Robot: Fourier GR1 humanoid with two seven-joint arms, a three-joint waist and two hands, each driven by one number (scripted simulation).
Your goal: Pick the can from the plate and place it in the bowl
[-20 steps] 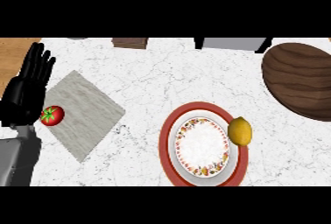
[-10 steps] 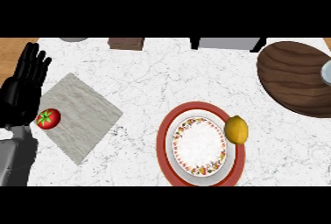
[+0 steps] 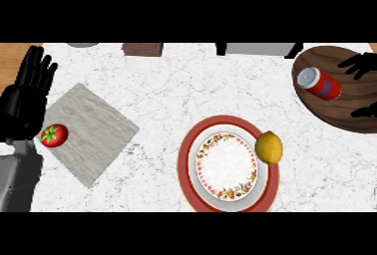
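The can (image 3: 319, 83) lies tilted on the dark wooden plate (image 3: 346, 112) at about two o'clock on the counter (image 3: 184, 94). It is red with a blue mark on its side, and its silver top faces up and toward ten o'clock; its long axis runs from that end down toward four o'clock.

The right hand (image 3: 361, 67) shows only in part at the view's right edge, near two o'clock: dark fingers reach in just past the can's upper side, and another dark tip shows lower on the plate at three o'clock. They flank the can without clearly touching it, and whether the hand is released or grasping cannot be told.

The left hand (image 3: 26, 99) rests at nine o'clock by the left edge, released, fingers straight and pointing toward twelve, its grey forearm below it. Just beside its heel sits a tomato (image 3: 54, 135) on the corner of a grey cloth (image 3: 92, 132).

Near five o'clock, a patterned white bowl (image 3: 225, 167) stands on a red plate (image 3: 193, 149), with a lemon (image 3: 269, 147) on that plate's right rim, touching the bowl.
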